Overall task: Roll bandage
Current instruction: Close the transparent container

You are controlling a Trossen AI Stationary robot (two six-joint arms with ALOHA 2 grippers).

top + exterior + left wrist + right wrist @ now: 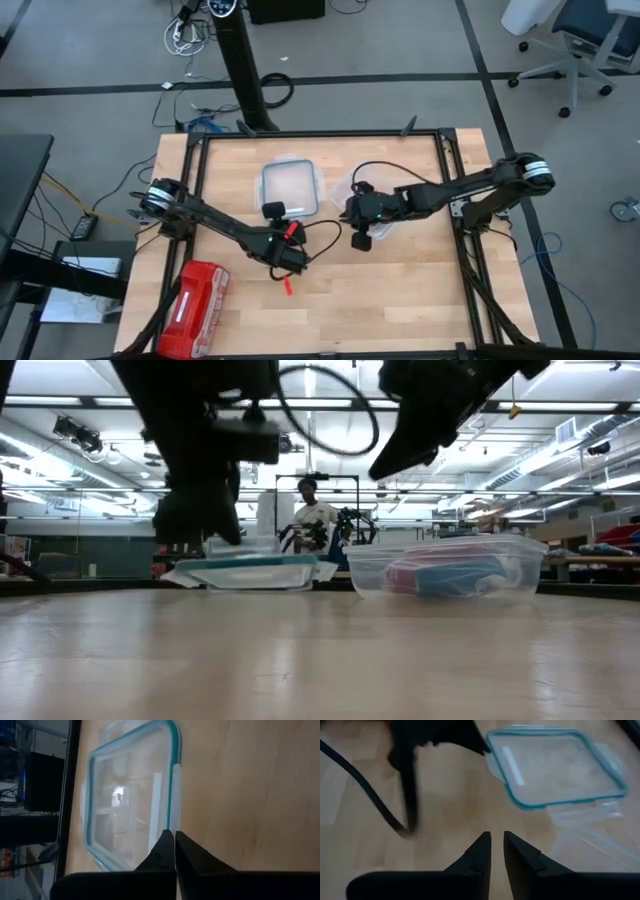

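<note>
The wooden desk (400, 290) carries all items inside a black frame. A clear plastic container (447, 572) stands on it directly below the right gripper (360, 240), which hangs above the desk with nothing between its fingers, the two tips standing a narrow gap apart. The bandage (462, 576) lies inside this container, seen in the low view as a blue mass against the clear wall, beside a red-pink piece; its shape, rolled or loose, cannot be told through the plastic.

The container's lid (290, 188), clear with a teal rim, lies flat on the desk just ahead of the left gripper (174, 851), well apart from the bandage. The left gripper is low over the desk, its fingertips pressed together with nothing seen between them.

A red zip pouch (196, 296) with white markings lies near the desk's front edge, behind the left gripper and towards its arm's side. A person (314, 512) stands in the room beyond the desk.
</note>
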